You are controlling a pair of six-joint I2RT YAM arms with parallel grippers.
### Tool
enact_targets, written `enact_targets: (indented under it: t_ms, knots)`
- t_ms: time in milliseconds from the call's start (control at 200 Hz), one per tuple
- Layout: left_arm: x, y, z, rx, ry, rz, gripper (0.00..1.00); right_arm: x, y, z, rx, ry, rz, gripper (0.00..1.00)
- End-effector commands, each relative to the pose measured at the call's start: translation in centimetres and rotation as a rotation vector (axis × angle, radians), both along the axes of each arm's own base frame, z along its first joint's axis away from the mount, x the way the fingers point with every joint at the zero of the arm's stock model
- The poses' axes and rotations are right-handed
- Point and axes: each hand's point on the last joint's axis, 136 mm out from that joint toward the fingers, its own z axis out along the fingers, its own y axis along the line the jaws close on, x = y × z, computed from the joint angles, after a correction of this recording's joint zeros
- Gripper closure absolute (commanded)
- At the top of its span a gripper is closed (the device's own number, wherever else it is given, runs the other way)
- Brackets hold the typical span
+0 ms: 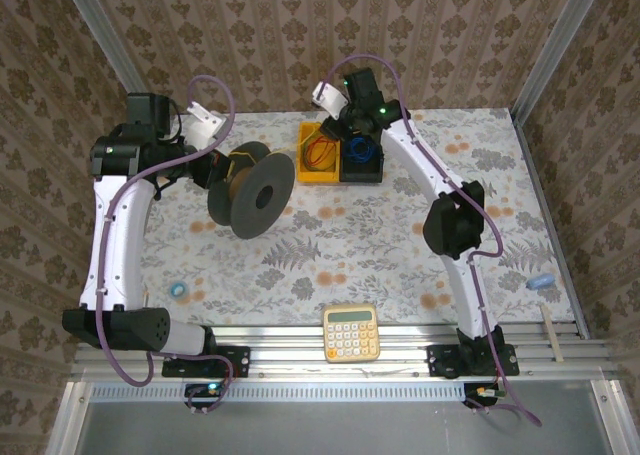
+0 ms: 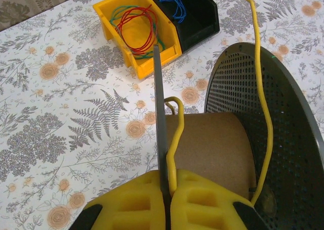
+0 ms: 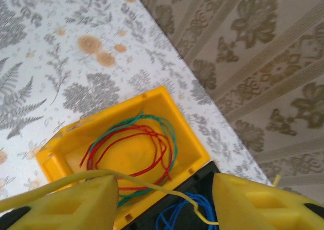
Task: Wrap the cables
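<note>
Left wrist: left tool (image 2: 167, 178) pinches cord (image 2: 263, 88) against spool (image 2: 212, 144), anchoring it; right tool (image 3: 164, 189) stands wide, cord loose across it

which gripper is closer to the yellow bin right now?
Right. The right gripper hangs open over the yellow bin; the left gripper is shut on the spool, off to the bin's left.

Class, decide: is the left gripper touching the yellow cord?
Touching. Left wrist view: the yellow cord runs down into the left gripper, pinched between its shut jaws.
</note>
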Motion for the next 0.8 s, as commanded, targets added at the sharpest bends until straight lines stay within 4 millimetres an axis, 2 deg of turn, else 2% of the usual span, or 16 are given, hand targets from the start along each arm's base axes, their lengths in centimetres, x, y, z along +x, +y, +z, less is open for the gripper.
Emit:
enact_targets:
  t_ms: [0,100,260,380,450,495,615,710,795]
  knots:
    - [-0.8,-0.7,3.0,-0.048,-0.096,-0.049,1.00,-1.3,0.6,4.8,0.111,-0.084,0.046,0.42]
    - [-0.9,-0.7,3.2,-0.051,-0.096,-0.052,1.00,-2.0,0.3,4.7,0.162,-0.092,0.070,0.37]
    - [-1.0,-0.9,3.4,-0.060,-0.098,-0.059,1.00,-2.8,-0.2,4.5,0.201,-0.136,0.095,0.20]
    - [-1.1,-0.9,3.5,-0.064,-0.101,-0.060,1.00,-3.1,-0.5,4.2,0.212,-0.128,0.088,0.22]
    - [-1.1,-0.9,3.7,-0.063,-0.107,-0.058,1.00,-3.2,-0.7,4.0,0.221,-0.120,0.083,0.29]
    - [-1.1,-0.9,3.9,-0.065,-0.113,-0.060,1.00,-3.4,-0.8,3.9,0.225,-0.114,0.081,0.37]
    - [-1.3,-0.9,4.3,-0.067,-0.123,-0.063,1.00,-3.4,-1.3,3.1,0.226,-0.096,0.066,0.75]
    - [-1.4,-1.0,4.7,-0.070,-0.131,-0.066,1.00,-3.3,-1.7,2.6,0.217,-0.084,0.049,1.00]
    - [-1.6,-1.1,5.0,-0.079,-0.133,-0.074,1.00,-3.1,-2.1,2.0,0.189,-0.054,0.020,1.00]
